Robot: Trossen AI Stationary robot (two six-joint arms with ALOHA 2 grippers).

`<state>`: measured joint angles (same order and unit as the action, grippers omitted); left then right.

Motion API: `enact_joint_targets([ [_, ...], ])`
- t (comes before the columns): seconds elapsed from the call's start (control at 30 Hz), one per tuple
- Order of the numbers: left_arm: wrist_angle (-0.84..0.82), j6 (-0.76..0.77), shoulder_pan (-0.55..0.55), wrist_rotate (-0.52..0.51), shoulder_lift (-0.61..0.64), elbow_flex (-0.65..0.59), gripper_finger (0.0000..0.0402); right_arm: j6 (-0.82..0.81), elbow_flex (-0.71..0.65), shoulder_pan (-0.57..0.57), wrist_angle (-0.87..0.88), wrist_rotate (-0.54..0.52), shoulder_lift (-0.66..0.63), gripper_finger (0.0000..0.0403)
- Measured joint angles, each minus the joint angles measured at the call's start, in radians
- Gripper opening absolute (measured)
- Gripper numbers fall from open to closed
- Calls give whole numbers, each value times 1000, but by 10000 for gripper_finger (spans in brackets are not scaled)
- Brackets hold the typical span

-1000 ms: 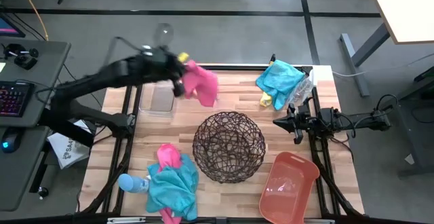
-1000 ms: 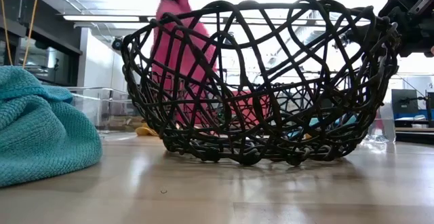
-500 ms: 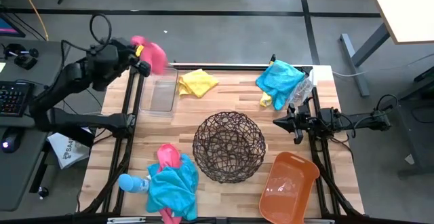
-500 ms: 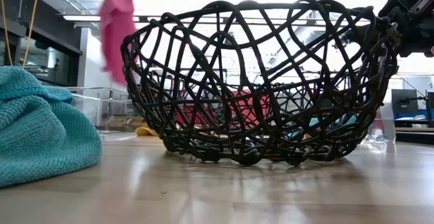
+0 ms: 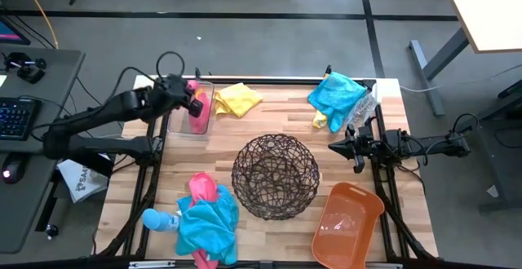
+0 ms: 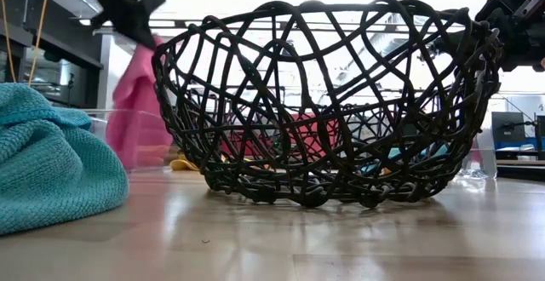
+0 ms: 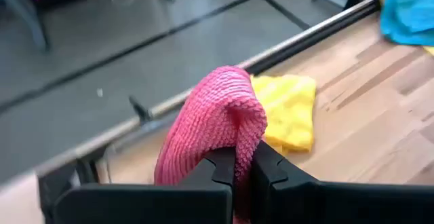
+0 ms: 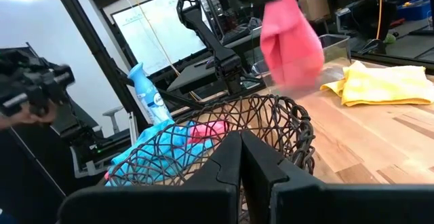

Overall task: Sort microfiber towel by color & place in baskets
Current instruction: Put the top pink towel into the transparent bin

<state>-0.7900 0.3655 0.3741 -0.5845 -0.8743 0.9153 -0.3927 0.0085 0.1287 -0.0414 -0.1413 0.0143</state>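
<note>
High view: the left claw (image 5: 194,101) hangs over the clear bin (image 5: 190,125) at the worktop's (image 5: 391,167) far left corner, its fingers pinched tight on a pink towel (image 5: 196,111) that droops into the bin. A yellow towel (image 5: 237,99) lies just beside the bin (flat on the wood). The wire basket (image 5: 276,176) sits mid-worktop. The right claw (image 5: 336,147), closed and empty, waits at the right edge.

Salmon tub (image 5: 347,227) — front edge cut off; pink towel (image 8: 290,37) — blurred.
</note>
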Motion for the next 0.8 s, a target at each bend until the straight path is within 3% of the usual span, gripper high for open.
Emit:
enact_joint_targets([
  [0.13, 48, 120, -1, 10, 38, -50, 0, 0, 0, 0, 0, 0, 0, 0],
  [0.37, -3, 78, 29, -21, 45, -45, 0, 0, 0, 0, 0, -1, 0, 0],
  [0.6, -59, 15, 114, 165, -67, -85, 2, 0, 0, 0, 0, -4, 0, 0],
  [0.8, -66, -44, 139, 189, -166, -85, 39, 0, 0, 0, 0, -4, 0, 0],
])
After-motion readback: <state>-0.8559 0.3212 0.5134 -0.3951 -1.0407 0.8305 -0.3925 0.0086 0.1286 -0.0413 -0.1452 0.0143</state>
